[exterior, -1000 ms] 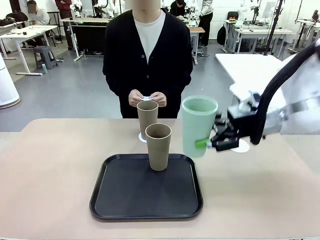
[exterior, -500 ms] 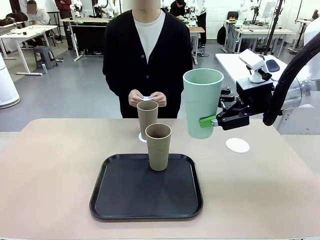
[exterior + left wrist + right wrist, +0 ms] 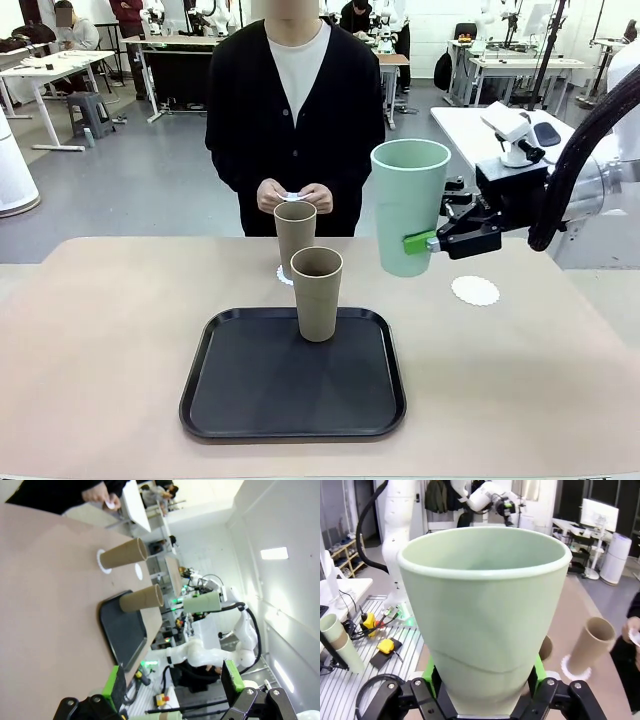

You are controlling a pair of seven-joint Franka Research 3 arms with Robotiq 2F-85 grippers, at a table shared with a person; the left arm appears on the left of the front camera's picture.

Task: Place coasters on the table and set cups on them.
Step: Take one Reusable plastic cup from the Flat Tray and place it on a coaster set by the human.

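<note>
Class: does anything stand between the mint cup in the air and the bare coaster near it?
Nothing visible does. The right claw holds the mint cup in the air; the bare coaster lies uncovered on the table, below the cup and toward the robot's right.

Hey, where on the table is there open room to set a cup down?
The table is bare left of the black tray, and right of it, in front of the empty coaster. Crowded: the middle, with one tan cup on the tray and a second tan cup just behind it.
</note>
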